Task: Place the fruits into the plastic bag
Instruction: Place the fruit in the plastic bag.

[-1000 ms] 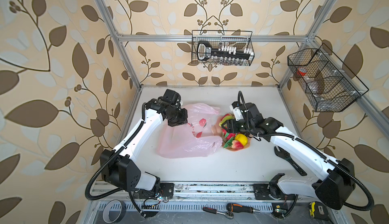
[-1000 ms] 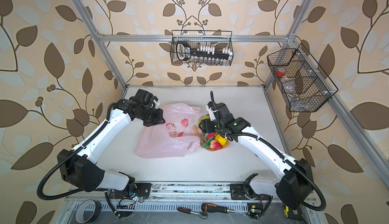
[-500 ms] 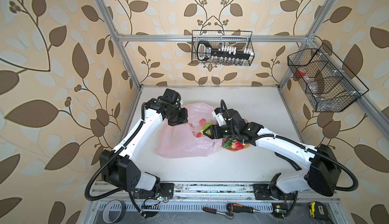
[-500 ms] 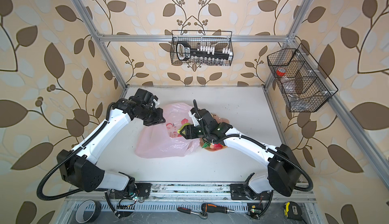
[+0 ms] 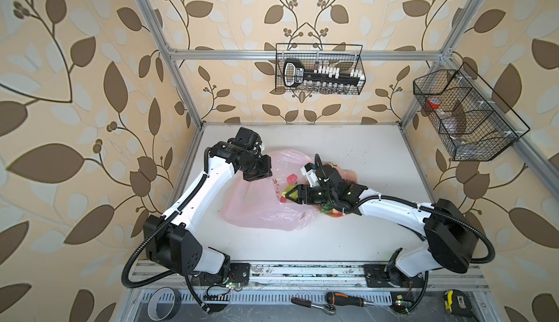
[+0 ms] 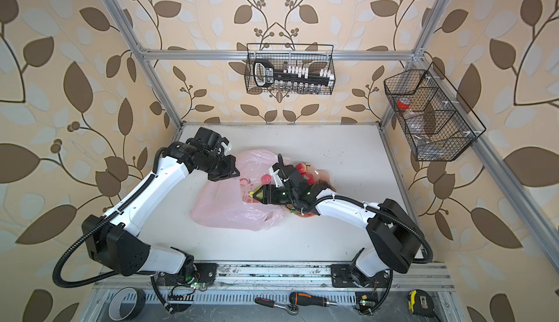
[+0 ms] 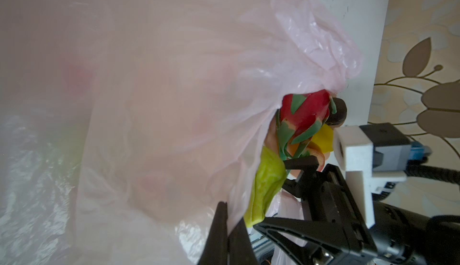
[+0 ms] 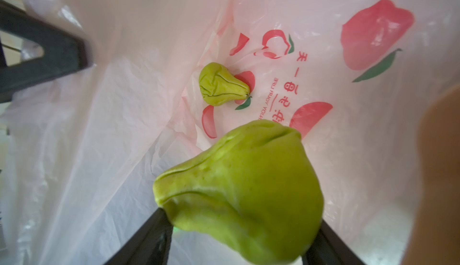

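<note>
The pink bag lies on the white worktop, and in its open mouth the right pincer is grasping a green pear — a second pear already lies deeper inside the bag. A bit farther back, the left pincer is clenched on the bag's edge and holds it up. Just beside the bag sits the plate with the rest — a dragon fruit, a lemon, a brown one and red strawberries.
</note>
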{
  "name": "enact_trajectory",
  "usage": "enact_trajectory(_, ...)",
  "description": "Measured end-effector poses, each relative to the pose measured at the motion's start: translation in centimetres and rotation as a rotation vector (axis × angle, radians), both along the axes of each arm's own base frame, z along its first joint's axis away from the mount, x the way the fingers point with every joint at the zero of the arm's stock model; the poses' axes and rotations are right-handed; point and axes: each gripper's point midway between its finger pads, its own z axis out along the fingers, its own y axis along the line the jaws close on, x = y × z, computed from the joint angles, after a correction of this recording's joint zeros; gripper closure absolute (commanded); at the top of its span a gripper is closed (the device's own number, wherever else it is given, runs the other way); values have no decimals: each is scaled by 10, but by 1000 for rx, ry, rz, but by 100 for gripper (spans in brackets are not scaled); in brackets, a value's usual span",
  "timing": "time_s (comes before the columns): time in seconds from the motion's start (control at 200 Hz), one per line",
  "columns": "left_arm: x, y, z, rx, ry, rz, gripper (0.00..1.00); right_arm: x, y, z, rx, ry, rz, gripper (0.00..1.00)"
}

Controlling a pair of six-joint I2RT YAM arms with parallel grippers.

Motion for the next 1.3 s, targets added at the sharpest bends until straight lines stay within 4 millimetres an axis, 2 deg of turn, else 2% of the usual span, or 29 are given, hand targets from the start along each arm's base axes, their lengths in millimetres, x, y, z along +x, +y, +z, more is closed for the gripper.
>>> enact_trajectory(0.17,0,-3,2,-15,-1,-2,100,-6,24,-11,54,50,22,47)
enact_trajectory(0.375,-1,-6,4,-24,-3,1,100,-16,54,-35,79,136,58,47)
enact_trajectory(0.49,-2,-7,7,-29,-11,-2,100,-16,71,-41,92,166,71,47)
enact_trajectory(0.745,-8,-9,11,-52,-28,-15,100,3,102,-34,131,194,63,45)
enact_trajectory(0.855,-11,-12,10,-59,-28,-26,100,12,115,-39,138,222,55,45)
enact_trajectory(1.2,-12,-15,5,-61,-34,-38,100,24,134,-67,110,334,7,37)
enact_trajectory(1.3,-12,-14,1,-52,-29,-33,100,26,136,-70,105,355,1,28)
